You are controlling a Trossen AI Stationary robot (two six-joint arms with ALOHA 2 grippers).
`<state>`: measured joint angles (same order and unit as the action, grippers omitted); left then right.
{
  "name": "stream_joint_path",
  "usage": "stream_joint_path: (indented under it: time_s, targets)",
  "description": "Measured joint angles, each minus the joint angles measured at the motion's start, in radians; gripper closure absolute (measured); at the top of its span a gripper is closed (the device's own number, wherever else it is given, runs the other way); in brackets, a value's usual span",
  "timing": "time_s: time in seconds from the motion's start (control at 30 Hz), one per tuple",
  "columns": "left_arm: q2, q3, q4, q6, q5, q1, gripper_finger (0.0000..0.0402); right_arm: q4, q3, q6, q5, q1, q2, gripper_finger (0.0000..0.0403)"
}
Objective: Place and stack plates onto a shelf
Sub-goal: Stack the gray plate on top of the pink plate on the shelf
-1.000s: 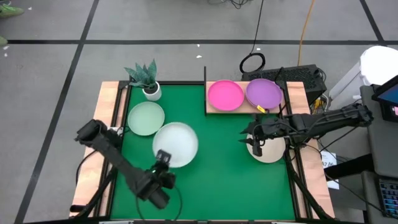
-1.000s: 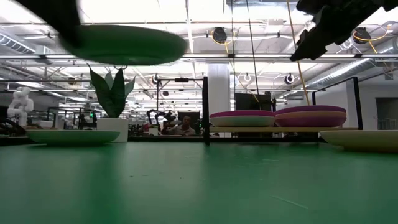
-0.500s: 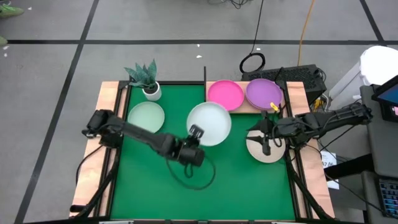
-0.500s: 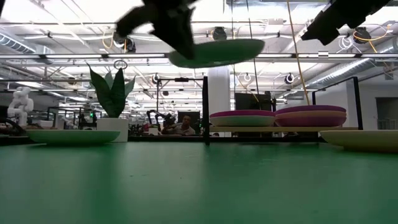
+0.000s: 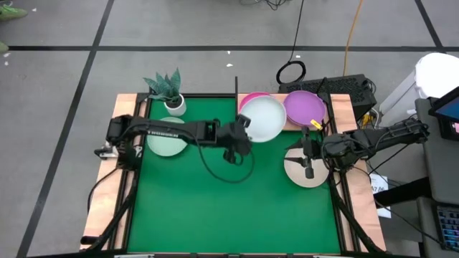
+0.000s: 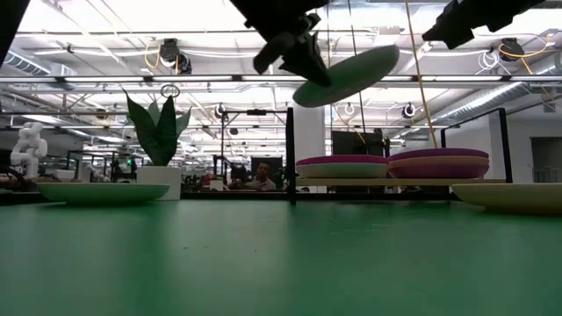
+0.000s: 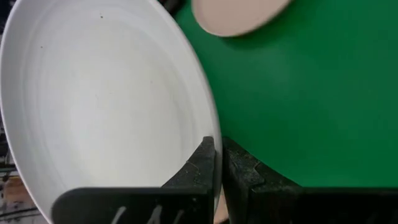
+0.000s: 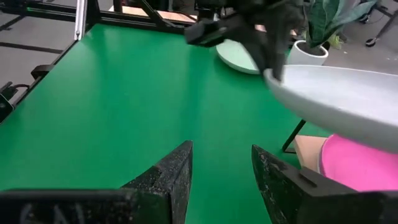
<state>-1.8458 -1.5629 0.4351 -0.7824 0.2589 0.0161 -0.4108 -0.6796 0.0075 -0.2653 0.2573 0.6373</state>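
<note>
Five plates are in sight from above: a white plate (image 5: 262,119) gripped by its rim in the left hand (image 5: 239,133), which holds it tilted in the air over the hot pink plate (image 5: 246,99); a purple plate (image 5: 305,107) beside the pink one; a pale mint plate (image 5: 166,142) lying on the mat under the left arm; and a beige plate (image 5: 304,172) at the mat's right edge. From counter height both shelf piles look layered, a pale plate under the pink and a salmon-toned one under the purple, though I cannot count them surely. The shelf (image 5: 287,126) is one light wooden board at the far right of the counter, and it carries the pink and purple plates side by side. The right hand (image 5: 308,156) hangs high above the beige plate with its fingers (image 8: 171,175) apart and nothing between them. One potted plant (image 5: 168,89) in a small white pot stands at the far left corner. The counter is covered with a green mat (image 5: 237,208) framed in pale wood. Beyond it lies an open workshop hall with ceiling lights, black frames and a person seated far off.
</note>
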Motion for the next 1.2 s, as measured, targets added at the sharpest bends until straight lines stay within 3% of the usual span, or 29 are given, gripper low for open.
stream_joint_path:
  time_s: [0.17, 0.5, 0.9, 1.2]
  targets:
    - [0.0, 0.001, -0.103, -0.001, -0.097, 0.061, 0.0391, 0.0, 0.0, 0.006, 0.0, 0.0, 0.0, 0.0257]
    - [-0.125, 0.002, -0.376, -0.022, -0.107, 0.12, 0.0391, 0.028, 0.0, 0.024, 0.004, 0.004, -0.001, 0.0257]
    - [-0.184, 0.002, -0.362, 0.07, -0.094, 0.187, 0.0391, 0.0, 0.0, 0.033, 0.003, 0.022, -0.001, 0.0257]
    - [-0.216, 0.002, -0.353, 0.09, -0.101, 0.194, 0.0367, -0.002, 0.0, 0.033, 0.003, 0.022, -0.002, 0.0257]
